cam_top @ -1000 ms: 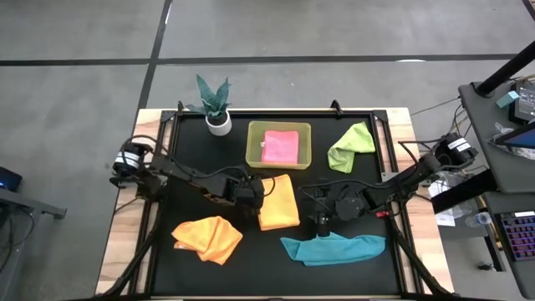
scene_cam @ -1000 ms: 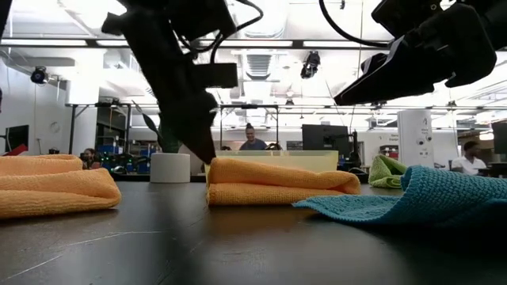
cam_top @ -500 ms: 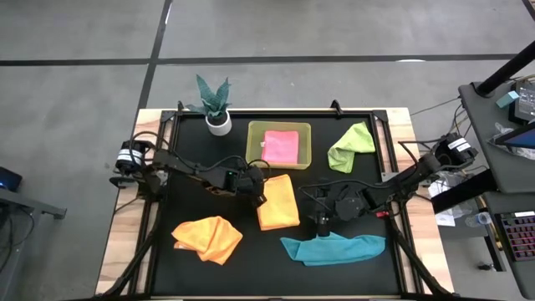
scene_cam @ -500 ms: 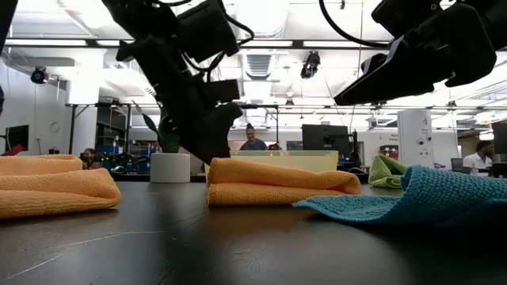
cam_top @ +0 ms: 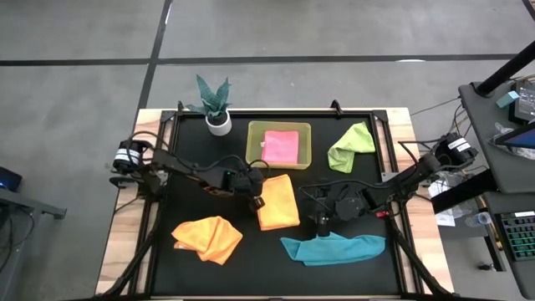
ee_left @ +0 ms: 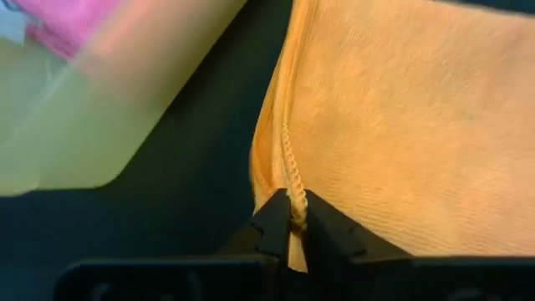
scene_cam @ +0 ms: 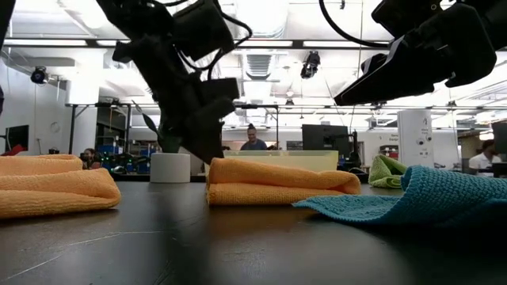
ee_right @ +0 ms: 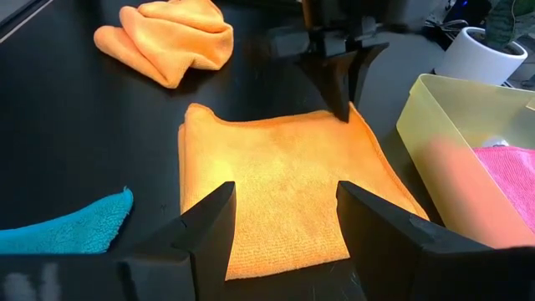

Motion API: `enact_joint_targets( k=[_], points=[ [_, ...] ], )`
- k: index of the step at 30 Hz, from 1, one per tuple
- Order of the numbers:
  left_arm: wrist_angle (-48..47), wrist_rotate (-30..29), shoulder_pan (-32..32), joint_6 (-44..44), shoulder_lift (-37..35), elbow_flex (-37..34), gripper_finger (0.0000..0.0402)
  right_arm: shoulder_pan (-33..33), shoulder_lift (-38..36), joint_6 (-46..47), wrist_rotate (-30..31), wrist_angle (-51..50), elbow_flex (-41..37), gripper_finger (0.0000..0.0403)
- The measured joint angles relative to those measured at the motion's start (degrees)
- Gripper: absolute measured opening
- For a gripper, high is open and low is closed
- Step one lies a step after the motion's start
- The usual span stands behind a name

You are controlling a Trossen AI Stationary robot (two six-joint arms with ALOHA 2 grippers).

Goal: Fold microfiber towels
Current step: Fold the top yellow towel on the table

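A black desk (cam_top: 167, 276) is carrying five towels, with bare room lying between them. Going left to right: a crumpled orange towel (cam_top: 207, 238) is sitting at the front left; the left tool (cam_top: 257, 201), spread a moment earlier, is now pinching the left edge of the folded orange towel (cam_top: 280, 202) at the centre, just beside the yellow-green bin (cam_top: 252, 156) holding the pink towel (cam_top: 281, 146). The right tool (cam_top: 322, 222) is hovering spread above the teal towel (cam_top: 334, 248). The green towel (cam_top: 351, 146) is lying at the back right.

Five towels (cam_top: 278, 201), one bin (cam_top: 253, 147), one plant (cam_top: 214, 102)
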Motion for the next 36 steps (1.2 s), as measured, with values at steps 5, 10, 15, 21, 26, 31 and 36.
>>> enact_joint_targets(
  k=[5, 10, 15, 21, 26, 31, 36],
  points=[
    [-3.3, 0.5, 0.0, 0.3, -2.2, 0.0, 0.0013, 0.0, 0.0, 0.0, 0.0, 0.0, -0.1, 0.0199],
    [-6.1, 1.6, 0.0, -0.5, -3.8, 0.0, 0.0002, 0.0, 0.0, 0.0, 0.0, -0.1, -0.1, 0.0199],
    [-6.1, 5.1, 0.0, -1.2, -3.2, -0.1, 0.0002, 0.0, 0.0, 0.0, 0.0, -0.1, -0.2, 0.0199],
    [-8.7, 7.5, -0.3, -2.8, -3.1, -1.6, 0.0002, 0.0, 0.0, 0.0, 0.0, -0.1, -0.2, 0.0199],
    [-8.6, 7.5, -0.9, -2.8, -2.7, -2.5, 0.0002, 0.0, 0.0, 0.4, 0.0, 0.0, -0.2, 0.0199],
    [-9.2, 7.0, -0.9, -2.8, -2.7, -2.8, 0.0019, 0.0, 0.0, 0.4, 0.0, 0.0, -0.2, 0.0199],
    [-10.9, 6.8, -0.9, -2.8, -2.7, -2.8, 0.0074, 0.0, 0.0, 0.4, 0.0, 0.0, -0.2, 0.0199]
  ],
)
